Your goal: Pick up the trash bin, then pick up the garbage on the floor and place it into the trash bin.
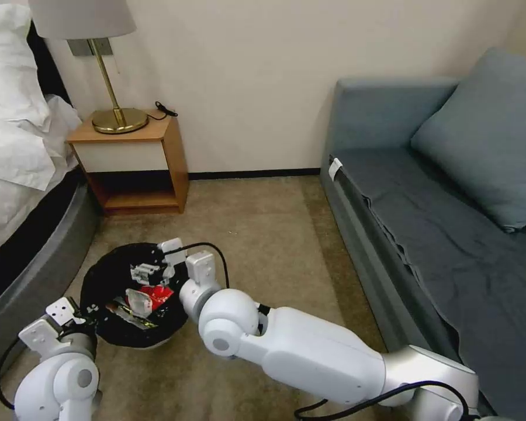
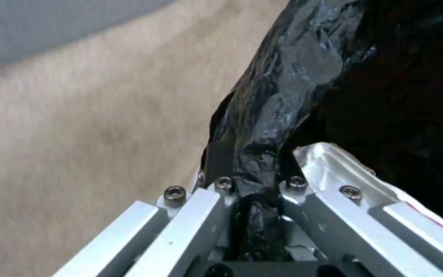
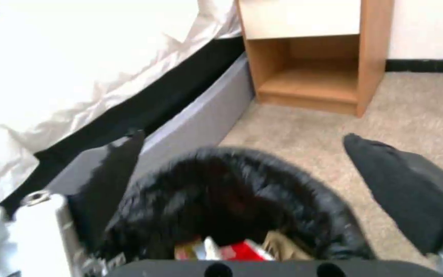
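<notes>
The trash bin (image 1: 102,275), white with a black bag over its rim, is low on the left above the carpet. My left gripper (image 1: 83,311) is shut on the bagged rim (image 2: 283,88) at the bin's near-left side. Over the bin's mouth my right gripper (image 1: 158,263) stands open, its black pads (image 3: 401,188) wide apart with nothing between them. Garbage lies inside the bin: a red-white wrapper (image 1: 158,294), a small clear bottle (image 1: 139,302) and a gold-dark wrapper (image 1: 128,316). The right wrist view looks into the bin (image 3: 293,184), where the red wrapper (image 3: 239,250) lies beside a tan paper piece (image 3: 283,248).
A wooden nightstand (image 1: 158,158) with a brass lamp (image 1: 118,117) stands against the wall behind the bin. The bed (image 1: 17,193) runs along the left, the blue-grey sofa (image 1: 426,222) along the right. Open carpet (image 1: 269,240) lies between them.
</notes>
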Tool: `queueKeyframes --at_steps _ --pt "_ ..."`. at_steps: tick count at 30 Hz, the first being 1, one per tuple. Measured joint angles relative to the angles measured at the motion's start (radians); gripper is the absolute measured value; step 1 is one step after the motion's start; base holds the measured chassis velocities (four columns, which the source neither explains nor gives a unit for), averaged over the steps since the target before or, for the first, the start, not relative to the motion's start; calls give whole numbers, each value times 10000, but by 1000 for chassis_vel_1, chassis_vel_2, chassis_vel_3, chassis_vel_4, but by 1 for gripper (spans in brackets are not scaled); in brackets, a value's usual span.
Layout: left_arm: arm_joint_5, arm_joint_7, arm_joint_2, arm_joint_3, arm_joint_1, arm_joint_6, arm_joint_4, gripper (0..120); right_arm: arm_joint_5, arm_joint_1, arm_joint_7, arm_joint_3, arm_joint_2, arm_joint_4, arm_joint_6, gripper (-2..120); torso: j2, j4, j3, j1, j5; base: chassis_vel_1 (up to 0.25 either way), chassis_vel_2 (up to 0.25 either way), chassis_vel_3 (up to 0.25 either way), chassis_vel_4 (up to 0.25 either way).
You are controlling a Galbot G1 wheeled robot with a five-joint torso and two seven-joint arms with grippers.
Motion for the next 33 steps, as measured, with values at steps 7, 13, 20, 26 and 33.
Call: queueKeyframes --at_steps 7,13,20,26,33 --pt "-483 -242 56 -65 -81 10 785 3 -181 -178 0 159 -199 110 22 100 0 0 0 0 -1 0 0 0 0" --pt "-519 -209 57 -65 -115 -46 1196 3 -260 -279 -8 188 -228 123 40 100 0 0 0 0 0 0 0 0 0" --pt "-450 -73 46 -79 -103 -182 1374 3 -391 -348 -54 217 -268 70 69 100 1 2 0 0 1 0 0 0 0" --pt "-34 337 51 -109 -27 -358 1289 20 -442 -406 -70 264 -267 21 80 100 0 0 0 0 -1 0 0 0 0" --pt "751 1362 93 -186 295 -483 871 42 -458 -435 -79 345 -304 27 84 100 1 1 0 0 0 0 0 0 0"
